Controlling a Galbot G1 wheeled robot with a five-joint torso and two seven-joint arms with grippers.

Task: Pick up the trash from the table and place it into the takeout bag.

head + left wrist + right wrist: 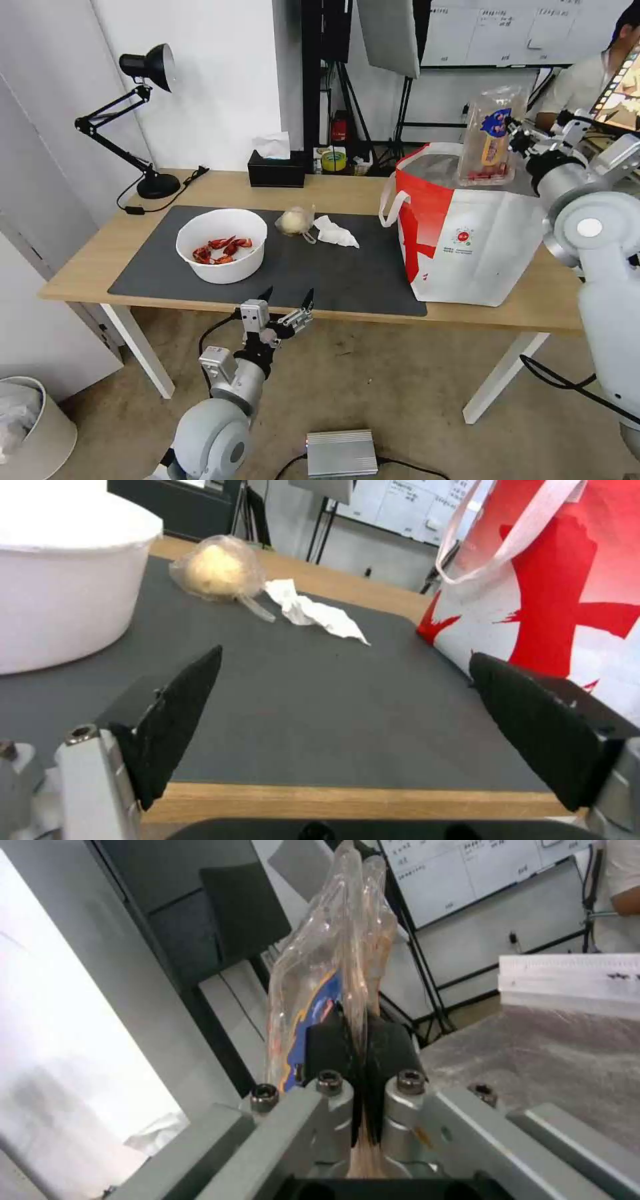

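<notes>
My right gripper [517, 133] is shut on the edge of the clear hinged tray [490, 143], which hangs upright with its red scraps at the bottom, over the open mouth of the white and red takeout bag [480, 247]. The right wrist view shows the fingers [390, 1045] pinching the tray [333, 950] above the foil lining [553, 1055]. On the dark mat [333, 273] sit the white bowl [223, 267] of crayfish shells, the pale bundle [295, 221] and the crumpled napkin [335, 232]. My left gripper [288, 300] hovers open at the table's front edge, empty.
A black desk lamp [143, 120] stands at the table's back left, and a black tissue box [275, 170] at the back middle. On the floor are a round bin [27, 427] at the left and a silver box [341, 453] in front.
</notes>
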